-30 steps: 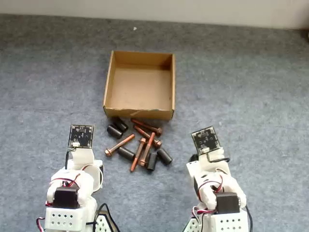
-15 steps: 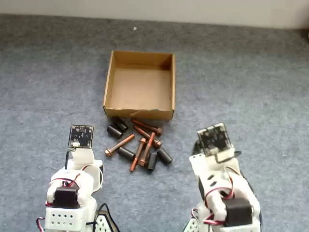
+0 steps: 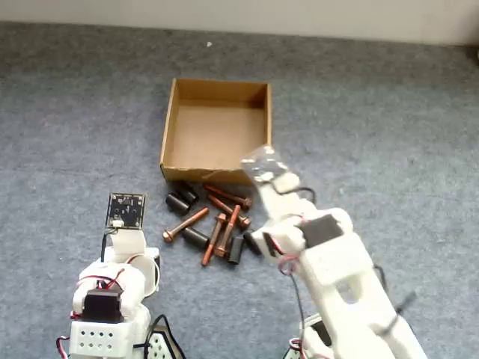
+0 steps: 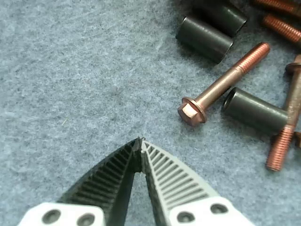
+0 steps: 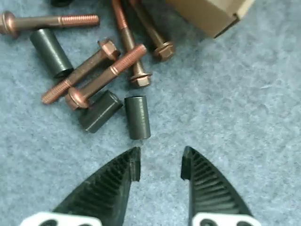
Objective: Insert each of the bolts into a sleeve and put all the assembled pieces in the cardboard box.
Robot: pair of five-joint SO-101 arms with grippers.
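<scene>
Right claw (image 5: 161,164) swings forward, now open just beside a sleeve (image 5: 137,117), mid-frame below the box (image 3: 215,176); left claw (image 4: 140,143) closed. Sleeve rigid, smooth, likely slippery: grip across its middle.

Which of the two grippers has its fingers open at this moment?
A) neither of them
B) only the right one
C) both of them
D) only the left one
B: the right gripper shows a clear gap between its fingertips, close to a dark sleeve, while the fingertips of the left gripper meet with nothing between them, over the grey carpet.
</scene>
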